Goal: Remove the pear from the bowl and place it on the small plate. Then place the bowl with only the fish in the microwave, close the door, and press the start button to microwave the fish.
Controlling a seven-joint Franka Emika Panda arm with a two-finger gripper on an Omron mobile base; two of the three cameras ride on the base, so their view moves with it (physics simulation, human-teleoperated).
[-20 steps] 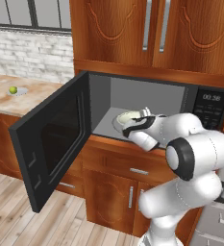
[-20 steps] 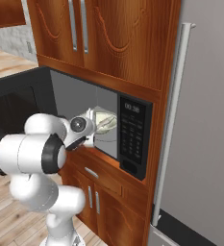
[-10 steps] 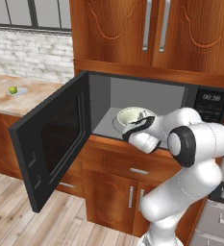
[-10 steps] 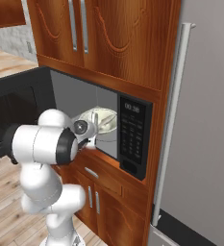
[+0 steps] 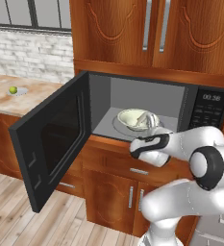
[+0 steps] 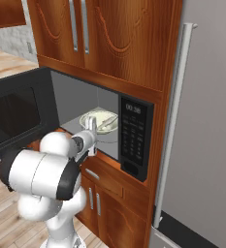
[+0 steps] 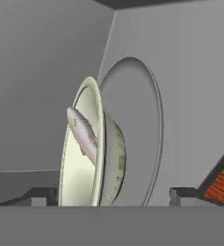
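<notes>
Wood cabinetry frames the black microwave [image 5: 147, 110], its door [image 5: 51, 144] swung open at left of frame. Nearest, at lower centre, the gripper [image 7: 111, 194] spreads wide, empty, straddling the bowl [image 7: 92, 149] rim. Beyond it the fish [image 7: 83, 132] lies inside, on the turntable [image 7: 144, 129].

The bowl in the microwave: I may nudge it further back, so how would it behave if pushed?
The bowl looks rigid and shallow with a thin rim, so it would probably slide on the glass turntable rather than tip. The fish lies loose across its inside and may shift. The turntable itself might rotate under an off-centre push.
</notes>
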